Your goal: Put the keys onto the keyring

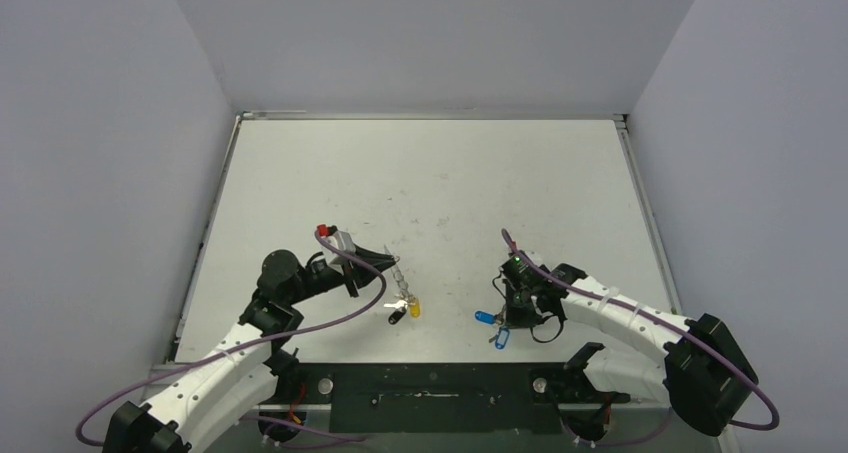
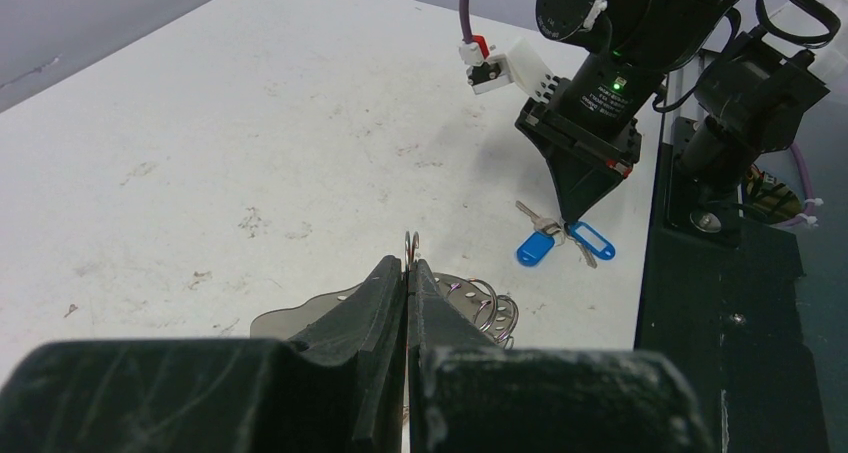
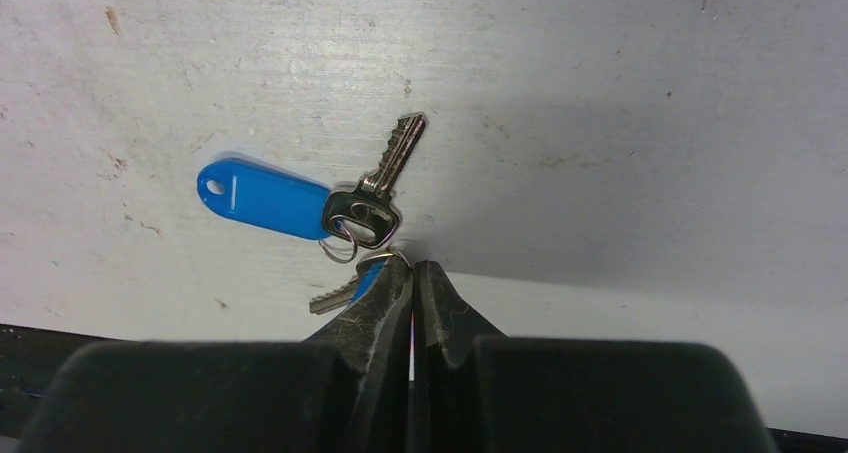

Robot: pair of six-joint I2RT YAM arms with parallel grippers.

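- My left gripper (image 2: 409,265): jaws fully closed on the keyring (image 2: 411,241), which I hold edge-up.
- My right gripper (image 3: 413,268): jaws together at the blue-tagged keys (image 3: 262,196), which lie near the table's (image 1: 450,173) front edge. I cannot tell whether they are pinched.
- Risk: a tip-only nip could let the bunch slip on lifting.
- Uppermost key (image 3: 395,163): lies flat with its long axis diagonal and its blade pointing away from my fingers.

Blue tag (image 3: 262,197); silvery key (image 3: 385,178); dark silvery key head (image 1: 414,308); white, smudged table (image 1: 430,183).

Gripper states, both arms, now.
Left gripper: closed, pinching the keyring.
Right gripper: closed on the blue-tag keys, apparently pinching their small ring.
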